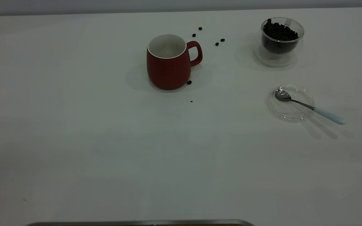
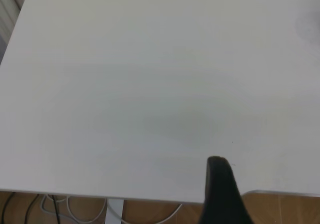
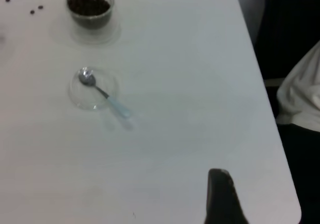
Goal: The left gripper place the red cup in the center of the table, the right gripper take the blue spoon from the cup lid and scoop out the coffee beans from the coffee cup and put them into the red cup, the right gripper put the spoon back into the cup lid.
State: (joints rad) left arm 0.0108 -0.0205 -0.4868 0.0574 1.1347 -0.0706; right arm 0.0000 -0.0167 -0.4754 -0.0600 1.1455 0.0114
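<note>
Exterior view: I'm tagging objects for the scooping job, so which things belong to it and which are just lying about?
Job: red cup; spoon; lid; glass cup of beans.
Lying about: loose beans; table.

I work at a plain white table [image 1: 105,157] that looks like a test bench in a lab or office room, not a home kitchen. The top is bare apart from a few staged props: a red cup [image 1: 168,67], a glass cup of coffee beans [image 1: 279,40], a clear cup lid [image 1: 289,103] holding a blue-handled spoon [image 1: 309,106], and loose beans [image 1: 218,41] scattered nearby. From my left wrist I see loose cables [image 2: 65,211] trailing on a wood-toned floor [image 2: 280,206] below the table edge. From my right wrist, a dark area with pale cloth [image 3: 302,92] sits beside the table.
</note>
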